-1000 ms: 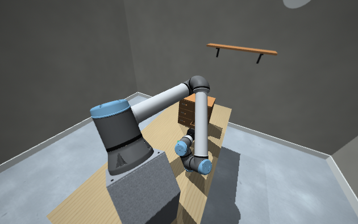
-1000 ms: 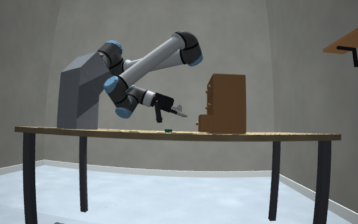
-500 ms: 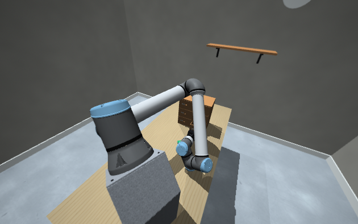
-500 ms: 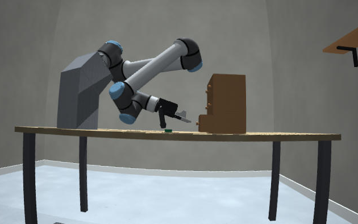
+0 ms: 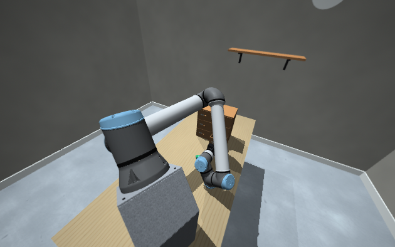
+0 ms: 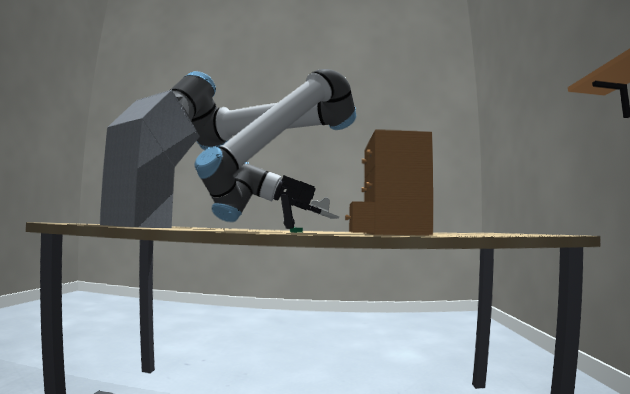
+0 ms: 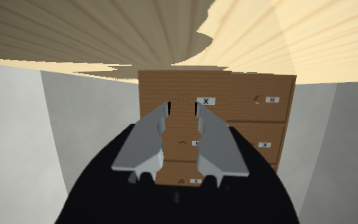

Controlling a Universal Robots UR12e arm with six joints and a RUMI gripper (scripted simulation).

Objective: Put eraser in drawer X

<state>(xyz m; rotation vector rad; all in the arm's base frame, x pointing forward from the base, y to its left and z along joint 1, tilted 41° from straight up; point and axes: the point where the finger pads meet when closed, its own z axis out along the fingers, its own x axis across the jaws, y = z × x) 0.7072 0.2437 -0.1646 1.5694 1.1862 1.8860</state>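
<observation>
Grey walls point(image 5: 72, 47) point(image 6: 265, 40) point(image 7: 10, 110) were the biggest thing around, and the long pale wood table point(image 5: 172, 144) point(image 6: 315, 241) point(image 7: 255, 35) with dark legs came next. The arm point(image 5: 179, 113) point(image 6: 275, 120) reached out from its grey pedestal point(image 5: 166, 213) point(image 6: 120, 175), elbow up high, wrist down low over the tabletop. Off on the wall was an orange-brown shelf point(image 5: 266, 54) point(image 6: 615, 65).

The brown chest point(image 5: 229, 111) point(image 6: 405, 180) point(image 7: 260, 135) stood upright on the table. The gripper point(image 5: 211, 143) point(image 6: 335, 216) point(image 7: 182, 102) was just short of it, tilted downward. Its jaws were fairly narrow, with a gap between the tips and nothing held in it. Drawer X point(image 6: 362, 217) point(image 7: 160, 85), down in the bottom row, stuck partway out, and the fingertips pointed at its front, close to the knob. H sat beside it in that row.

Smallest bit: a little green block point(image 5: 197, 156) point(image 6: 296, 230) lay on the table out in front of the chest. Honestly couldn't tell if that was the eraser, and the inside of the drawer was hidden too. A black prong point(image 6: 287, 212) hung under the gripper right by the green thing, touching or not, no idea.
</observation>
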